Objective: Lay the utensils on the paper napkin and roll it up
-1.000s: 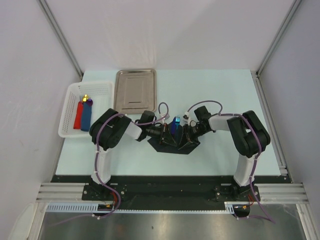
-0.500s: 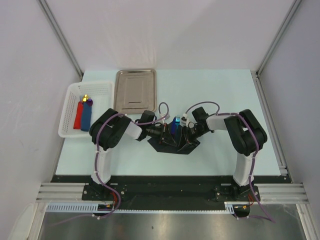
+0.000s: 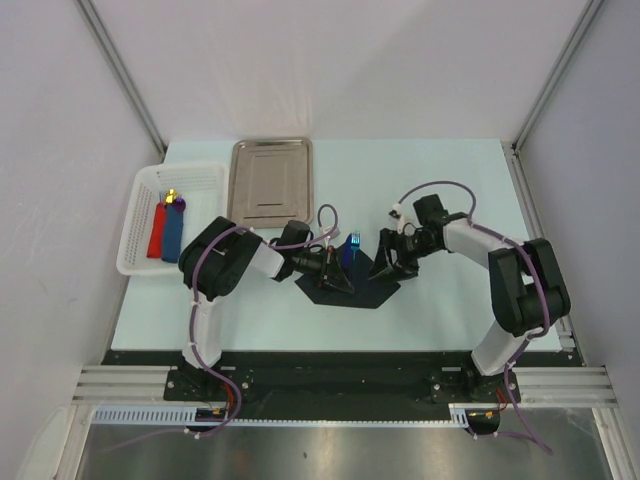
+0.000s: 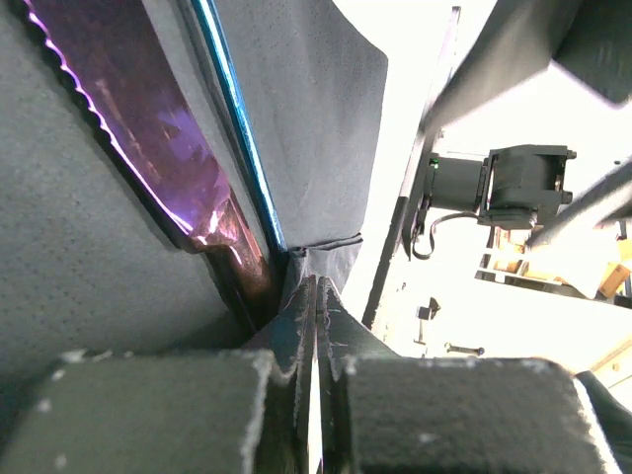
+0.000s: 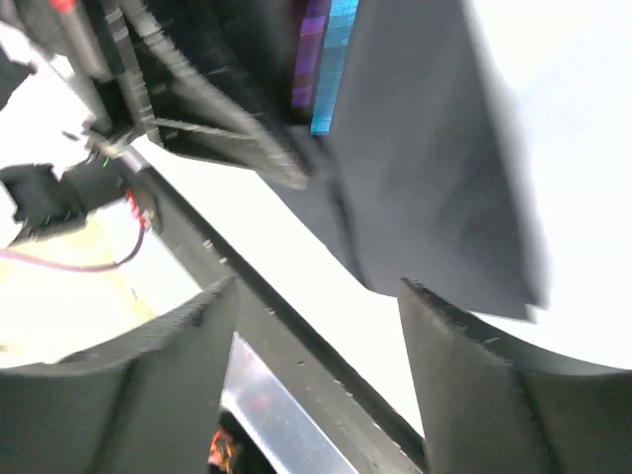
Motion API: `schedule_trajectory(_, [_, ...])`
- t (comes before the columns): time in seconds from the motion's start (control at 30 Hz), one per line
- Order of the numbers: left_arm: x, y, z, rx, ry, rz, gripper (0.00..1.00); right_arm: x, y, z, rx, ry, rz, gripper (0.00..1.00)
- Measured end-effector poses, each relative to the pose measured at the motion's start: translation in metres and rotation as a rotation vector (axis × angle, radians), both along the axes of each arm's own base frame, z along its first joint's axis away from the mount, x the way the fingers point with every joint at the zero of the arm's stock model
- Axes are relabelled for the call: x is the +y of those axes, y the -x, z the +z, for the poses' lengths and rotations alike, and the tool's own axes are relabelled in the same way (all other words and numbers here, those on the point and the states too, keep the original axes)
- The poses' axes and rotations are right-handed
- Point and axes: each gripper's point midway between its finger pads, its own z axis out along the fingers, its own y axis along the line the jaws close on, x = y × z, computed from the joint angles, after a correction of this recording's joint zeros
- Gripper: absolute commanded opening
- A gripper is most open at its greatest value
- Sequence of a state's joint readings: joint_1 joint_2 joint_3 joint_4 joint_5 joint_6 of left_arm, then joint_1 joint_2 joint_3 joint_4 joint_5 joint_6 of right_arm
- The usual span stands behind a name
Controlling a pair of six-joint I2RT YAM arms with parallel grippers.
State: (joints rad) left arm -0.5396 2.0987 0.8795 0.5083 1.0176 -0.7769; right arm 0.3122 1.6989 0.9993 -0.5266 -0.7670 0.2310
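Observation:
The black paper napkin (image 3: 352, 287) lies on the table between the arms, partly folded around the utensils. A blue utensil (image 3: 351, 247) sticks out of its far side. In the left wrist view the purple serrated utensil (image 4: 148, 128) and the blue one (image 4: 233, 128) lie side by side inside the napkin (image 4: 306, 99). My left gripper (image 3: 334, 274) is shut, its tips pinching a raised napkin fold (image 4: 318, 259). My right gripper (image 3: 388, 262) stands open just right of the napkin (image 5: 425, 168), with nothing between its fingers (image 5: 474, 375).
A shiny steel tray (image 3: 271, 180) lies at the back left. A white basket (image 3: 150, 262) at the left edge holds a flat red piece (image 3: 157, 232) and a flat blue piece (image 3: 173, 235). The table's black front rail (image 5: 296, 346) lies farther to the front than the right gripper.
My right gripper has opened, let go of the napkin and drawn back to the right. The napkin's right side now lies flatter. The left gripper has stayed shut in place.

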Motion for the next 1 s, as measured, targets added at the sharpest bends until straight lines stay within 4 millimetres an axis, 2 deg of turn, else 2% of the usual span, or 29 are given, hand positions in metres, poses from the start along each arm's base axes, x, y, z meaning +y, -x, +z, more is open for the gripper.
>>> schedule_trajectory(0.07, [0.000,0.000,0.000,0.001,0.001,-0.002,0.00,-0.016,-0.006,0.000,-0.004,0.033,-0.041,0.78])
schedule_trajectory(0.2, [0.000,0.000,0.000,0.004,0.002,-0.005,0.00,-0.057,-0.017,-0.014,0.014,0.125,-0.147,0.78])
schedule_trajectory(0.33, [0.000,0.000,0.000,0.006,0.003,-0.007,0.00,-0.069,-0.014,-0.029,0.047,0.183,-0.171,0.75])
schedule_trajectory(0.4, [0.000,0.000,0.000,0.007,0.003,-0.007,0.00,-0.066,-0.011,-0.037,0.087,0.174,-0.164,0.73])
schedule_trajectory(0.5, [0.000,0.000,0.000,0.004,0.003,-0.010,0.00,-0.055,-0.010,-0.037,0.135,0.111,-0.157,0.72])
schedule_trajectory(0.77, [0.000,0.000,0.000,-0.002,0.004,-0.016,0.00,-0.009,0.000,-0.035,0.293,-0.129,-0.107,0.64])
schedule_trajectory(0.9, [0.000,0.000,0.000,-0.001,0.003,-0.016,0.00,0.002,-0.003,-0.033,0.277,-0.179,-0.098,0.62])
schedule_trajectory(1.0, [0.000,0.000,0.000,0.001,0.003,-0.017,0.00,0.006,-0.005,-0.031,0.259,-0.189,-0.089,0.57])
